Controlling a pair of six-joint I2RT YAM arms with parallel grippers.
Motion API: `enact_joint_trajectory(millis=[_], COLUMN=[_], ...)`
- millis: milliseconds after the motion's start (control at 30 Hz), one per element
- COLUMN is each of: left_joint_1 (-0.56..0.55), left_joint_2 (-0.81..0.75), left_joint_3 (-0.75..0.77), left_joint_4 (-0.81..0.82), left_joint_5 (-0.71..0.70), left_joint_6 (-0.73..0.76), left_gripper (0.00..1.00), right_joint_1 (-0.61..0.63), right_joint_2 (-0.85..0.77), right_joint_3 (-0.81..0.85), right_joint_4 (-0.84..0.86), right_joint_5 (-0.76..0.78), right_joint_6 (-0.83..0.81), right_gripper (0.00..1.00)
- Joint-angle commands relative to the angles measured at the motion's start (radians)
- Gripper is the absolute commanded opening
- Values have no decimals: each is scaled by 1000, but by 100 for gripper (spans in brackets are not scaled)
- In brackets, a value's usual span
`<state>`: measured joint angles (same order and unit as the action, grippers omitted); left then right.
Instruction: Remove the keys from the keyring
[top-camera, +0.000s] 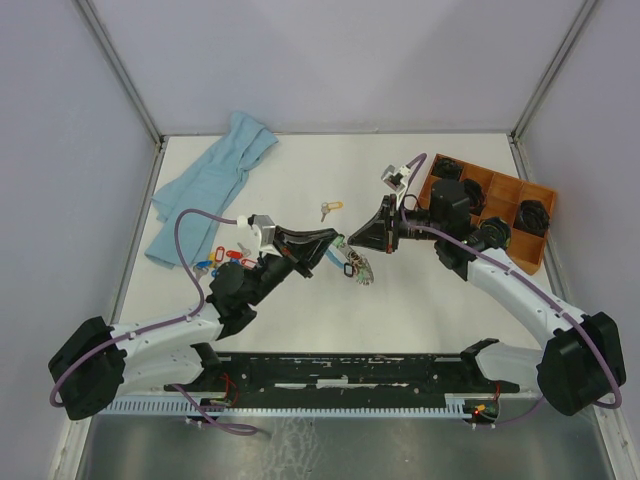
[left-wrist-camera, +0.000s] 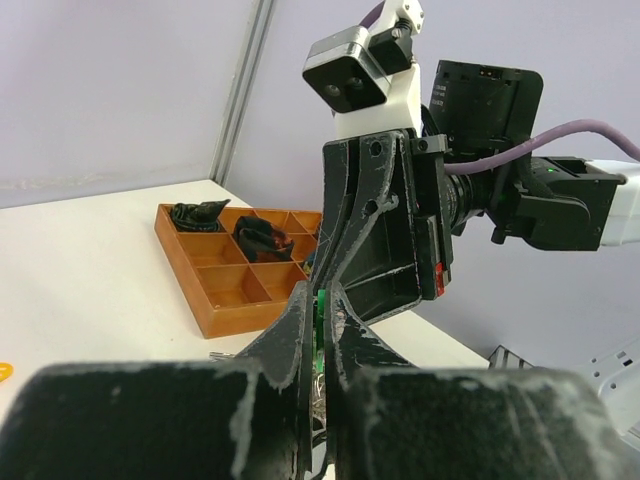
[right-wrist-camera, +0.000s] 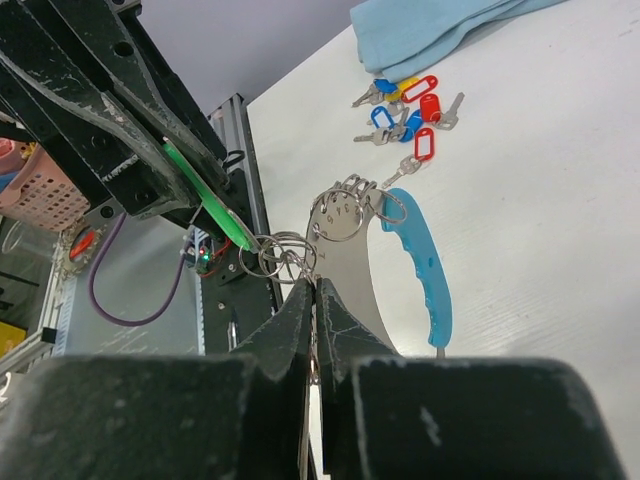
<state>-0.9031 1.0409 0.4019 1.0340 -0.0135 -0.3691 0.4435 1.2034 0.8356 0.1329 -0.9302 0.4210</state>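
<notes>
The two grippers meet tip to tip just past the bench (top-camera: 420, 300) centre, toward 12 o'clock. The left gripper (top-camera: 333, 243) reaches in from 8 o'clock, its jaws clamped flat on a green tag (right-wrist-camera: 205, 200) that shows as a thin strip between its fingers in the left wrist view. The right gripper (top-camera: 352, 240) comes from 3 o'clock, also closed; its fingertips (right-wrist-camera: 300, 310) pinch metal of the keyring (right-wrist-camera: 285, 255), though which piece exactly cannot be told.

The keyring hangs between and below the two grippers, lifted off the bench. It shows small linked silver rings, a long flat silver piece and a light blue sheath (right-wrist-camera: 425, 265) curving down at 5 o'clock of the rings. From above, its bunch of keys (top-camera: 360, 270) dangles just at 5 o'clock of the gripper tips.

Loose keys with red and blue tags (right-wrist-camera: 408, 112) lie in a cluster at 9 o'clock on the bench, near the left arm's wrist. A single key with a yellow tag (top-camera: 330, 208) lies alone at 12 o'clock of the grippers.

A light blue cloth (top-camera: 215, 185) is crumpled at 10 o'clock. An orange compartment tray (top-camera: 520, 190) sits at 2 o'clock, with dark items in several cells.
</notes>
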Motion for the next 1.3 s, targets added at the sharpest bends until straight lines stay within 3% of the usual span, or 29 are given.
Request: enact_joint_trajectory(millis=[0, 300, 567, 767, 1033, 1267], left_joint_1=[6, 15, 21, 22, 22, 23], left_joint_2=[-28, -28, -34, -32, -4, 45], left_joint_3=[46, 48, 46, 52, 87, 117], left_joint_4=[57, 60, 54, 49, 32, 45], left_joint_5=[-22, -14, 0, 49, 178, 268], left_joint_6=[-7, -12, -17, -24, -39, -73], left_gripper=[3, 3, 3, 3, 3, 3], right_joint_1=[1, 1, 0, 1, -22, -24], right_joint_2=[-26, -21, -25, -68, -128, -129], right_joint_3=[22, 28, 34, 51, 128, 113], right_joint_4=[16, -1, -24, -119, -471, -494], right_joint_5=[10, 5, -46, -151, -199, -242], right_joint_6=[-40, -65, -132, -376, -862, -924], right_gripper=[10, 21, 47, 67, 72, 73])
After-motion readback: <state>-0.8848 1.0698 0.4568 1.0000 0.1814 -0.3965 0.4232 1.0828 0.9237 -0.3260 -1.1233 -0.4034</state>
